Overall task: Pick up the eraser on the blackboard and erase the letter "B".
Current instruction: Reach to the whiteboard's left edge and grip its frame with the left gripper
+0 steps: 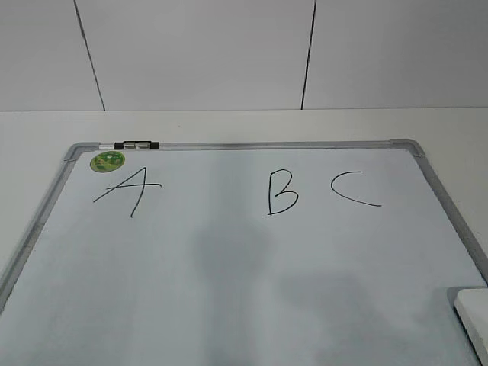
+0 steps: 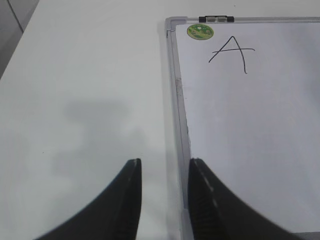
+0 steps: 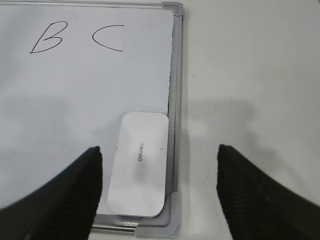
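Left gripper [image 2: 164,172]: two dark fingers rise from the bottom edge of the left wrist view with a narrow gap between them; they hold nothing. The gap lies over the left frame of the board and the white table [image 2: 80,100].
Green sticker [image 1: 107,161]: round, in the upper left corner of the board, just under the small black-and-silver clip [image 1: 136,144] on the top frame.
Letter "A" [image 1: 128,189]: thin black strokes, left part of the board, just below the sticker.
Blackboard [image 1: 229,290]: pale bluish-white surface with a grey frame and rounded corners; it lies flat on the table and fills most of the exterior view.
Letter "B" [image 1: 281,194]: black, complete, upper middle of the board, between the "A" and the letter "C" [image 1: 354,191].
Eraser [image 3: 139,163]: white rounded block with small grey lettering, lying flat in the lower right corner of the board, touching the right frame. In the exterior view only its corner shows at the lower right edge.
Right gripper [image 3: 160,185]: its fingers stand wide apart, one at each lower side of the right wrist view, holding nothing; the eraser lies below, between them, nearer the left finger.
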Tool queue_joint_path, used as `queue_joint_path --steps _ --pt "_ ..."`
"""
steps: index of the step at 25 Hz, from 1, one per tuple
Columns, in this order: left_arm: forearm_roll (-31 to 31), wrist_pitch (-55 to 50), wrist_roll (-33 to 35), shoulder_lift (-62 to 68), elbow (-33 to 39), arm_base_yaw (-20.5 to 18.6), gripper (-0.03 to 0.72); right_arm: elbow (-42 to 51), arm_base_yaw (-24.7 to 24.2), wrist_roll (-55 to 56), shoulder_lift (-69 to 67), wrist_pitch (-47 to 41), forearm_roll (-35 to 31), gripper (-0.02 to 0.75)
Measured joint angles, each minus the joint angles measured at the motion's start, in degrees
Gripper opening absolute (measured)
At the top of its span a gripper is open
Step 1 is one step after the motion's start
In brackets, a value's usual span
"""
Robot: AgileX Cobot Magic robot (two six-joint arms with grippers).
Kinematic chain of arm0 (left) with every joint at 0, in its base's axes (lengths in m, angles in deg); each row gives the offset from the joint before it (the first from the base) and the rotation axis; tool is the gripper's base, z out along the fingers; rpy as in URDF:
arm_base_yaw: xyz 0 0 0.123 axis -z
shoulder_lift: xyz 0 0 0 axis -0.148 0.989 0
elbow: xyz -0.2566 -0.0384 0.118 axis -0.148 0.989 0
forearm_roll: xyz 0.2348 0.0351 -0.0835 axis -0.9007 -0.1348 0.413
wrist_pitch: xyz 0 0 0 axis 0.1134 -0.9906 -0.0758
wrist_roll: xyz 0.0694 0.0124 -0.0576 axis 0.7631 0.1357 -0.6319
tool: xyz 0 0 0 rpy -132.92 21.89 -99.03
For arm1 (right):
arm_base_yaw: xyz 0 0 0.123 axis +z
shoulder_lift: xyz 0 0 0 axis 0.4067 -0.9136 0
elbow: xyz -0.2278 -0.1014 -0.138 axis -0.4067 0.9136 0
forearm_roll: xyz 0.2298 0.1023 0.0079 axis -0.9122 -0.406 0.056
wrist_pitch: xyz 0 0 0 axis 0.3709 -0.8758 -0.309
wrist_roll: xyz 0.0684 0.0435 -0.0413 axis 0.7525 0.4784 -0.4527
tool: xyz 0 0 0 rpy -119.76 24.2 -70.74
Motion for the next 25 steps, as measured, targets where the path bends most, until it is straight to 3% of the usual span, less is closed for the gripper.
queue_joint_path --steps 19,25 --pt "0.0 0.0 0.0 0.0 0.0 0.0 0.241 -0.7 0.0 0.0 -0.7 -1.6 -0.1 0.568" --pt "0.0 0.0 0.0 0.0 0.0 0.0 0.241 -3.9 0.0 0.0 -10.4 -6.3 -3.4 0.568"
